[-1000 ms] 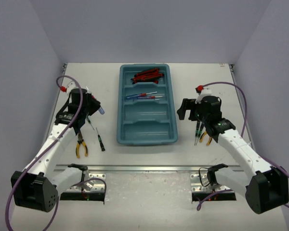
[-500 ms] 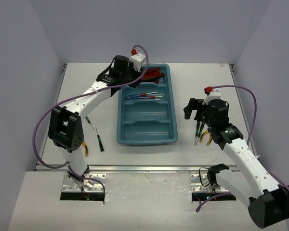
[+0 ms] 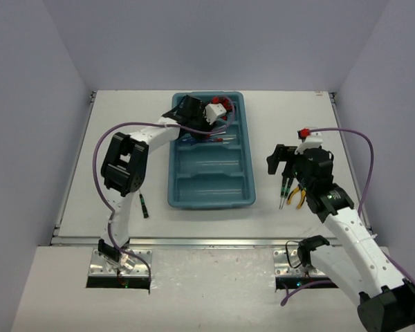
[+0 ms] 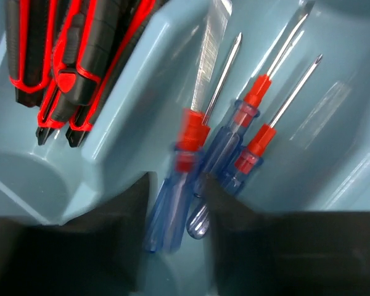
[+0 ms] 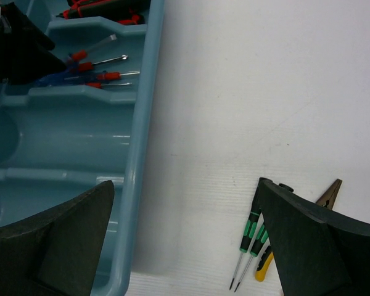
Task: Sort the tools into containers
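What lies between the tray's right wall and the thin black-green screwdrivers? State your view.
Only bare table separates the tray and black-green screwdrivers, shown in the right wrist view.

Four blue screwdrivers (image 4: 225,148), three thin screwdrivers (image 5: 253,231), one pliers (image 5: 328,193), at least three knives (image 4: 68,61).
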### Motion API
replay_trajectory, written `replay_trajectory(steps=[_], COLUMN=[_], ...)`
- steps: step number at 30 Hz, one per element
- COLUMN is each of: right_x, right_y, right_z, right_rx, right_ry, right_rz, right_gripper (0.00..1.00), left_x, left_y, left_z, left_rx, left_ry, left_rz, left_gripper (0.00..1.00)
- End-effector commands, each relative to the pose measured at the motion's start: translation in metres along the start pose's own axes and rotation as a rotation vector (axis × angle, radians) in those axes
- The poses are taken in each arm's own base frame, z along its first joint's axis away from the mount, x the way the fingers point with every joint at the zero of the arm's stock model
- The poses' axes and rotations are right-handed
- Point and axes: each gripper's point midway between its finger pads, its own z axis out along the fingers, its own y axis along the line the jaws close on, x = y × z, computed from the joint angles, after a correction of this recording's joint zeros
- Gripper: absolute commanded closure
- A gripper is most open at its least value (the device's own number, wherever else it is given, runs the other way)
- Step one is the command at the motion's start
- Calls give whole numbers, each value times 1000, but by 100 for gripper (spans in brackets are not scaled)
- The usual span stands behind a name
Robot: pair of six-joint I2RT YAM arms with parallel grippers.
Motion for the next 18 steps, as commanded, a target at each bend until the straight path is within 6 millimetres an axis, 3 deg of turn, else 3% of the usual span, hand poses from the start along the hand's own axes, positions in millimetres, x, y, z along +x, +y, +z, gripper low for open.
replay_trajectory(steps=[1,4,6,7,10,12,13,14,15,17,18], right_x=[-14,-13,-10,-8,3,8,9,12,15,16,20], right_y=[5,7,2,1,-20,-36,-38,-40,-42,-48,-54], right_z=[4,6,8,9,13,14,15,17,18,17,17], right_rx=[-11,-15,11,21,155,259,272,286,300,342,376], right_ry=[-22,0,19,31,88,118,128,161,191,216,233], right_rz=[12,14,13,13,42,47,41,28,19,10,7], right_gripper=[1,1,1,1,1,1,1,1,1,1,1], left_x=[-58,-79,-90,-93,-101,-97,-85,-60,-38,-6,19], left_y=[8,9,16,17,33,55,59,55,42,45,46], left_z=[-24,-45,-62,-67,-105,-146,-150,-157,-158,-168,-181], left_rx=[-70,-115,-163,-175,-278,-431,-424,-379,-310,-311,-361], left_ry=[-113,-142,-162,-167,-163,-197,-209,-187,-148,-121,-98], left_rz=[73,57,3,-31,-261,-572,-755,-965,-1068,-1234,-1301], left_gripper=[51,43,11,0,0,0,0,0,0,0,0])
